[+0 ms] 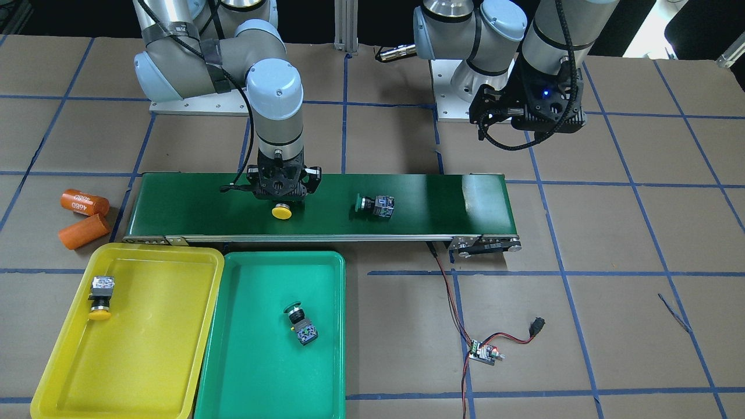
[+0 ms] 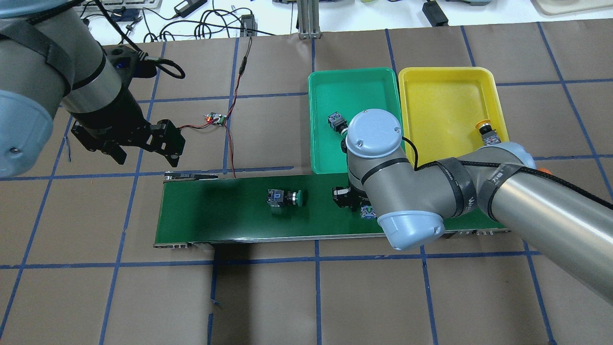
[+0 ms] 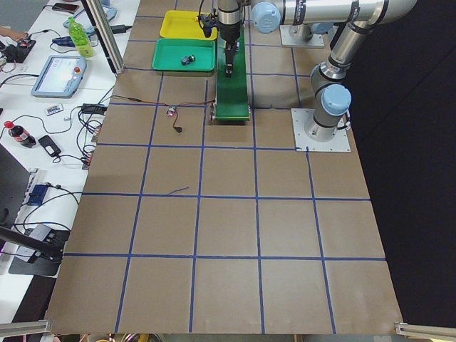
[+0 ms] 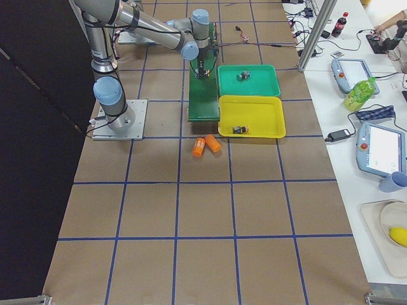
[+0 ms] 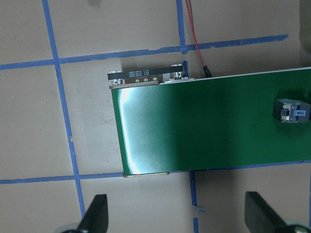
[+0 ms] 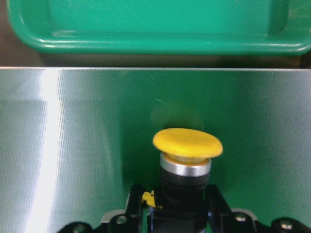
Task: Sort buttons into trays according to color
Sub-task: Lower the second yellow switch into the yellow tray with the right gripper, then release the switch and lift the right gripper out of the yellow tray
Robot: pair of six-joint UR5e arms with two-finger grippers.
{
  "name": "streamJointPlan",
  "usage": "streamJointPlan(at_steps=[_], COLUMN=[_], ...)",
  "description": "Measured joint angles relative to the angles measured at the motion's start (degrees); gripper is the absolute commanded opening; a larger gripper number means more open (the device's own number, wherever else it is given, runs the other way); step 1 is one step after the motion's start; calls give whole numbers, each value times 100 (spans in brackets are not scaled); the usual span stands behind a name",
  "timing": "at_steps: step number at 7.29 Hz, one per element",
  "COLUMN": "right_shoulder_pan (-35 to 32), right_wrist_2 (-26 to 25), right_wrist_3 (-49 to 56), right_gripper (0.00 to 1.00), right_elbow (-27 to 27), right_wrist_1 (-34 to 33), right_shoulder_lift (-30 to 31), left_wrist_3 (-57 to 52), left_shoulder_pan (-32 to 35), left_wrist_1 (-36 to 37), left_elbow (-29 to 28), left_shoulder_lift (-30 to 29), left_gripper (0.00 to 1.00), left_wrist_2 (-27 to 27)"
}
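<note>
My right gripper (image 1: 281,196) stands over the dark-green conveyor belt (image 1: 442,201), closing on the black body of a yellow button (image 6: 187,143) whose cap points toward the trays. A green button (image 1: 375,205) lies on its side mid-belt, also in the left wrist view (image 5: 291,110). The yellow tray (image 1: 151,349) holds one yellow button (image 1: 100,298). The green tray (image 1: 262,361) holds one green button (image 1: 300,323). My left gripper (image 5: 176,216) hangs open above the table just off the belt's end, with nothing between its fingers.
Two orange cylinders (image 1: 84,202) lie beside the belt's end, near the yellow tray. A small circuit board (image 1: 485,352) with red-black wires sits on the brown paper in front of the belt. The two trays touch side by side.
</note>
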State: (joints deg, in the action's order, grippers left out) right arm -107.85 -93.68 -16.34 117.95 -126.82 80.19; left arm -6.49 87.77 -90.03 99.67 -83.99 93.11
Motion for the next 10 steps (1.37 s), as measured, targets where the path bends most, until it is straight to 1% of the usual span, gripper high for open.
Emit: streamJointPlan(at_steps=[2,3,4,5,6,7,8,10], right_shoulder_pan=[128,306,602,1001,1441,1835,2176,2829], right_wrist_2=[-122,-144,-139,-116,-105,-111,-119,-95], right_wrist_3=[81,274,703,1160,1667,2399,3160,4302], right_gripper=[26,26,27,28,28,28,28,28], right_elbow=[-205,-444,-744,-1070,-1454,-1796,-1996,-2096], right_wrist_1=[47,152,300,447,561,616,599,327], right_shoulder_lift=[-1,-20,-65,-203,-465,-755,-991,-1405], left_wrist_3=[49,56,57,51,48,56,69,75], left_shoulder_pan=[3,3,4,4,2,-5,-15,-31], left_wrist_1=[19,25,32,50,69,77,79,80], left_elbow=[-39,-58,-63,-63,-63,-63,-64,-65], left_shoulder_lift=[-24,-32,-44,-60,-74,-83,-90,-98], left_gripper=[100,100,100,100,100,100,100,100], left_wrist_2=[-47,-46,-28,-16,-13,-24,-41,-51])
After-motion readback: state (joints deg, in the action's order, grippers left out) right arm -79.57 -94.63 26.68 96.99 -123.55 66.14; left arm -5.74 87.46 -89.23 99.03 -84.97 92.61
